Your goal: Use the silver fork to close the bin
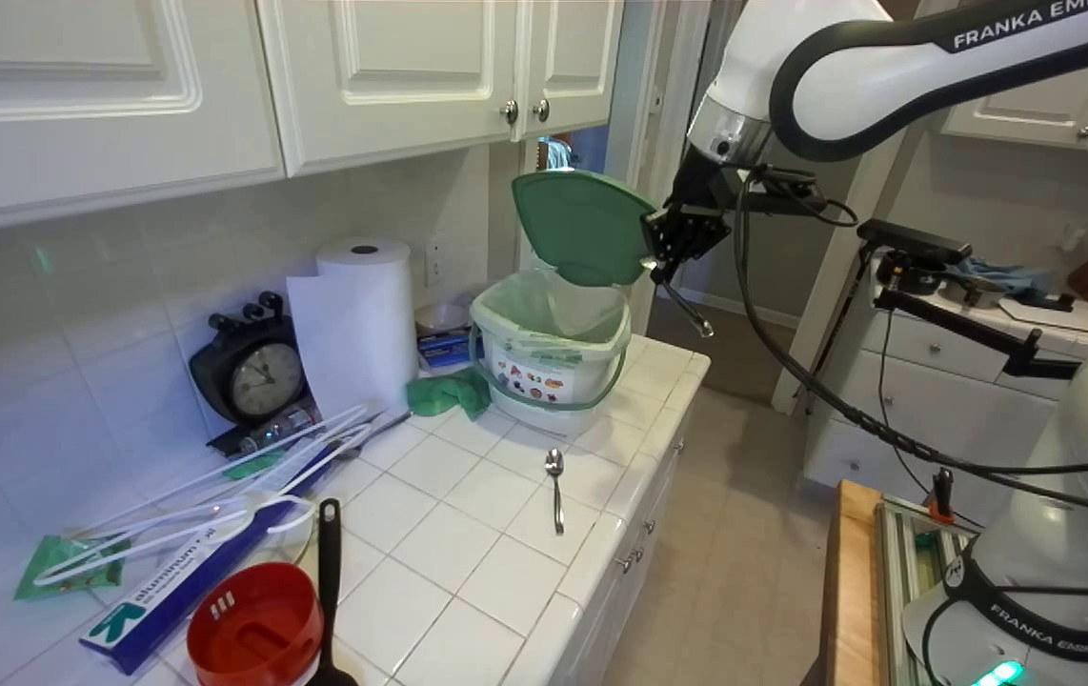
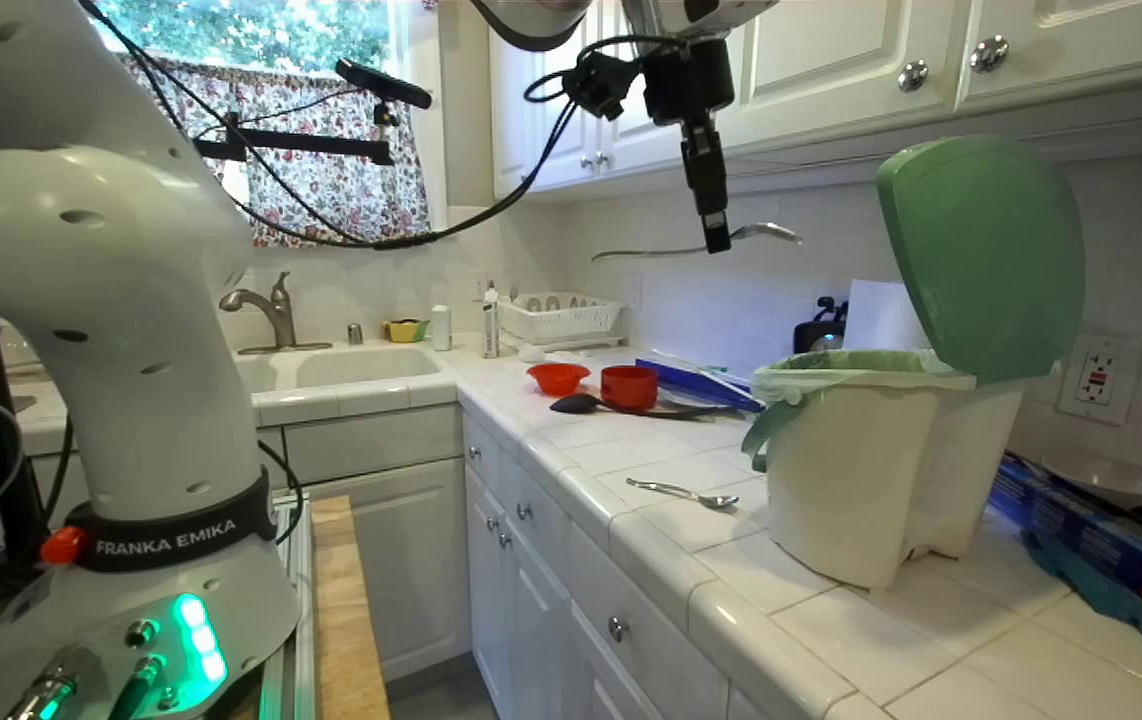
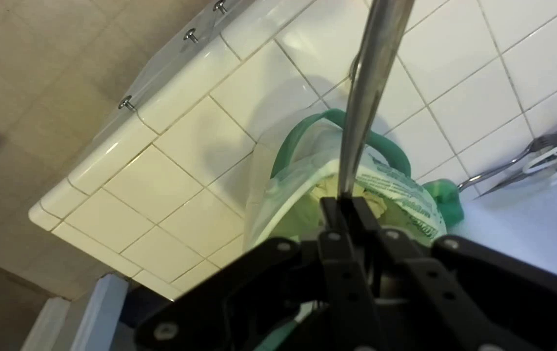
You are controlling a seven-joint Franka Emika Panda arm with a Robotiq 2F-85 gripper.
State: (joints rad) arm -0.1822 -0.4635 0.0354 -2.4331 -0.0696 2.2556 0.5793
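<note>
The bin (image 1: 544,376) stands on the tiled counter, also shown in an exterior view (image 2: 846,470), with a bag liner and its handle hanging down. Its green lid (image 1: 587,229) is open and raised, tilted slightly back in an exterior view (image 2: 991,250). My gripper (image 2: 718,240) is shut on the silver fork (image 2: 646,253) and holds it roughly level in the air, its head toward the lid with a visible gap. In the wrist view the gripper (image 3: 349,202) is over the bin's open mouth, and the fork (image 3: 371,87) sticks out of the fingertips; its far part is out of frame.
A metal spoon (image 1: 555,476) lies on the counter in front of the bin. A paper towel roll (image 1: 368,324), a clock (image 1: 263,372), white hangers (image 1: 211,524) and a red cup (image 1: 258,619) stand or lie nearby. Wall cabinets (image 1: 392,57) hang above.
</note>
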